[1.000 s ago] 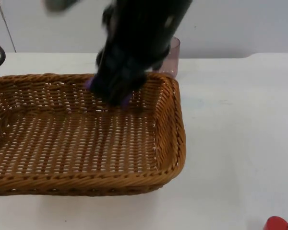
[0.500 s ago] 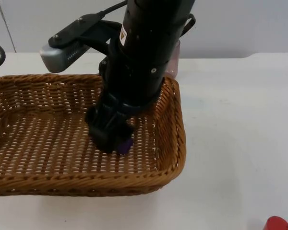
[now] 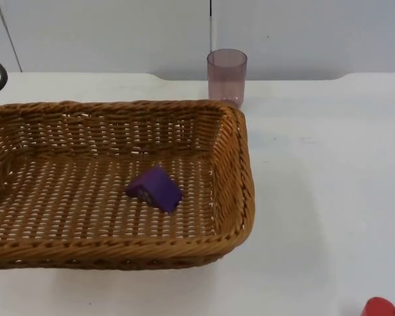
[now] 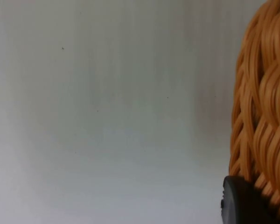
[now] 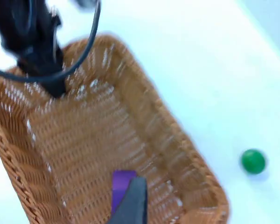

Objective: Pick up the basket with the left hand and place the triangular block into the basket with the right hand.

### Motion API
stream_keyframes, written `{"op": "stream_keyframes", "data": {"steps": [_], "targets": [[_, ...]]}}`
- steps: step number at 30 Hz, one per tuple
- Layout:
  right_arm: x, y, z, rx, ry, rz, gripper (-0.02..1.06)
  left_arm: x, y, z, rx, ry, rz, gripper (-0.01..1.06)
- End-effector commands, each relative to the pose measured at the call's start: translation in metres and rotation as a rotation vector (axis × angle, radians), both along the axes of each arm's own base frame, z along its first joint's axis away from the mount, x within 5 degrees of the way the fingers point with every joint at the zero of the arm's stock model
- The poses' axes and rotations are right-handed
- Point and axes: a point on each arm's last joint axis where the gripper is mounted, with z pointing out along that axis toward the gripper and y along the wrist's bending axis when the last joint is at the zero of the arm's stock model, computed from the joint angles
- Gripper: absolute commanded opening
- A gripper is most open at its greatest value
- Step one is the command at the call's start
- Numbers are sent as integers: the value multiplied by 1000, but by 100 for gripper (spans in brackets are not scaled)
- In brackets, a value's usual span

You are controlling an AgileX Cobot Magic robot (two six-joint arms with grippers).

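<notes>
Above the white table (image 3: 329, 197) hung the brown basket (image 3: 237, 197) with the purple triangular block (image 3: 155, 188) lying inside. Left gripper (image 5: 56, 86) pinched its left rim. Right gripper (image 5: 130, 207) hung above; its fingers, I cannot tell

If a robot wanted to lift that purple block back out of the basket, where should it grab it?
Probably from straight above, since the basket walls block any sideways approach. The purple block lies tilted on the woven floor, clear of the walls, with a sloping face turned up. The fingers should close on its two flat triangular ends, as sloping faces would likely slip.
</notes>
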Motion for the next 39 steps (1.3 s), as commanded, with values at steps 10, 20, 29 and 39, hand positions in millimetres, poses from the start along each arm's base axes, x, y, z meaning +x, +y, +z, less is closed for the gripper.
{"op": "stream_keyframes", "data": {"steps": [10,20,29,39], "targets": [[-76,-91,10,210,-153,-43,82,7,-11,-13,-27,19,6,0],[-118,-138,-2,308,-180,-66,82,51,-15,-59,23,20,36,0],[-127,-148,-4,335,-168,-82,82,72,-9,-81,54,18,49,8],[-127,-148,-3,337,-172,-82,82,73,-4,-77,101,-3,14,79]]}}
